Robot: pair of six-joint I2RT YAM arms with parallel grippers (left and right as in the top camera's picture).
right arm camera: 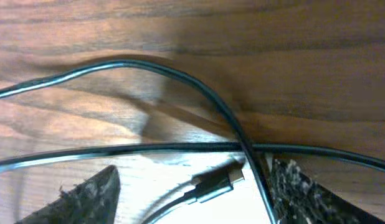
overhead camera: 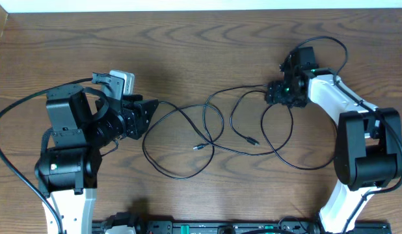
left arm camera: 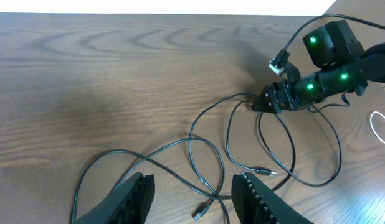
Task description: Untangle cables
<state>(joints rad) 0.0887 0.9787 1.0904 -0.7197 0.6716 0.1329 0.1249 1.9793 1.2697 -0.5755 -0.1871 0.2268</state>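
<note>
Thin black cables (overhead camera: pixel 207 127) lie looped and crossed on the wooden table between the arms. Two plug ends lie free, one (overhead camera: pixel 200 147) in the middle and one (overhead camera: pixel 253 140) to its right. My left gripper (overhead camera: pixel 149 116) is open at the left end of the loops, with nothing between its fingers (left arm camera: pixel 192 199). My right gripper (overhead camera: pixel 272 94) is low at the cables' upper right end. In the right wrist view its fingers (right arm camera: pixel 192 199) are apart, with a black plug (right arm camera: pixel 217 180) between them and two cables crossing (right arm camera: pixel 242 146) just ahead.
A short piece of white cord (left arm camera: pixel 379 127) shows at the right edge of the left wrist view. Thick black arm cables run round the left arm base (overhead camera: pixel 6 130) and above the right arm (overhead camera: pixel 331 42). The table's far edge (overhead camera: pixel 201 8) is at the top.
</note>
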